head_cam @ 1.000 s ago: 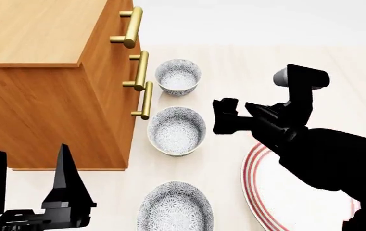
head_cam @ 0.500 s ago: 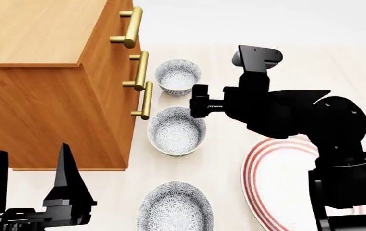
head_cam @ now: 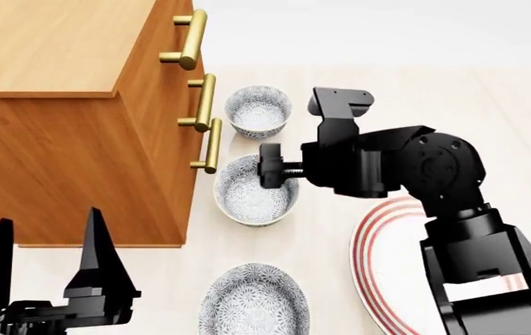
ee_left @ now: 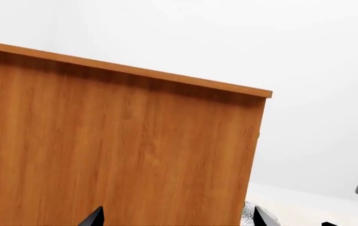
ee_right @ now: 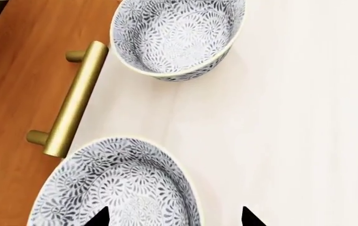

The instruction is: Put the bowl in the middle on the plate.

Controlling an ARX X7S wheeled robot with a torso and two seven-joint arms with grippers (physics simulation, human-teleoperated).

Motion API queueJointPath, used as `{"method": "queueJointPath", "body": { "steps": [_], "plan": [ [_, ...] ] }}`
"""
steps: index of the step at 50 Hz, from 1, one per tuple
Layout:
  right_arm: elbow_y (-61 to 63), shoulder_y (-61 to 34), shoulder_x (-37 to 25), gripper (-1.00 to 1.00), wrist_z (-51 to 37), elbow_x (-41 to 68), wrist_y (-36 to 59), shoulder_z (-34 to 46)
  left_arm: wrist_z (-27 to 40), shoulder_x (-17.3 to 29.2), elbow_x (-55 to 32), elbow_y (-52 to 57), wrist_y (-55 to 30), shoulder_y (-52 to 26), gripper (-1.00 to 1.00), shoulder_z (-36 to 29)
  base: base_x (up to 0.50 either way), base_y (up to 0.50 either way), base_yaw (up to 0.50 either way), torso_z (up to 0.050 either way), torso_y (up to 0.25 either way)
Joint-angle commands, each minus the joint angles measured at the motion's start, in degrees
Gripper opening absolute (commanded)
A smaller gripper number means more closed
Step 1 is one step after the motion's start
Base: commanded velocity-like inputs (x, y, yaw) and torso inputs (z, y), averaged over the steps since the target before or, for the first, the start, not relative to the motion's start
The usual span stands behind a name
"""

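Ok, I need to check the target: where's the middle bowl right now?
In the head view the middle bowl sits centre-left, beside the cabinet, between two other bowls, under the right gripper.

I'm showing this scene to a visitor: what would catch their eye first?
Probably the black right gripper, open, poised over the rim of the middle bowl in a row of three speckled bowls. Beside the row stands a wooden cabinet with brass handles; a red-ringed plate lies opposite, partly hidden by the arm.

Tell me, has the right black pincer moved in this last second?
Yes. The right black pincer has swung toward the wooden cabinet, from beside the middle blue-speckled white bowl to over its rim.
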State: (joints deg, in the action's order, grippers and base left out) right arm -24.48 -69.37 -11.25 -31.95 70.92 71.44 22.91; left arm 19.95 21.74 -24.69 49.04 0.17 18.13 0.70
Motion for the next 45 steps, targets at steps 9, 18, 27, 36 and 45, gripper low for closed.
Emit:
{"method": "queueJointPath", "body": {
  "steps": [9, 18, 27, 36, 45],
  "plan": [
    [-4.8, 0.4, 0.9, 1.0, 5.3, -1.9, -2.6, 3.2, 0.3, 0.4, 0.1, -0.1, 0.2, 0.0, 1.0, -0.4, 0.0, 0.0, 0.0, 0.0, 0.0],
    [-5.9, 0.9, 0.7, 1.0, 6.5, -2.2, -3.3, 3.8, 0.4, 0.5, 0.2, -0.3, 0.4, -0.1, 1.0, -0.6, 0.0, 0.0, 0.0, 0.0, 0.0],
    [-6.3, 1.7, 0.4, 1.0, 7.4, -2.5, -3.9, 4.5, 0.7, 0.7, 0.3, -0.3, 0.3, -0.1, 1.0, -0.7, 0.0, 0.0, 0.0, 0.0, 0.0],
    [-7.2, 2.2, 0.0, 1.0, 8.6, -3.2, -5.1, 5.2, 0.7, 0.9, 0.3, -0.2, 0.6, 0.1, 1.0, -0.8, 0.0, 0.0, 0.0, 0.0, 0.0],
    [-8.4, 2.3, 0.0, 1.0, 10.2, -3.8, -5.9, 6.1, 0.9, 1.0, 0.5, -0.3, 0.8, 0.0, 1.0, -1.0, 0.0, 0.0, 0.0, 0.0, 0.0]
  ]
}}
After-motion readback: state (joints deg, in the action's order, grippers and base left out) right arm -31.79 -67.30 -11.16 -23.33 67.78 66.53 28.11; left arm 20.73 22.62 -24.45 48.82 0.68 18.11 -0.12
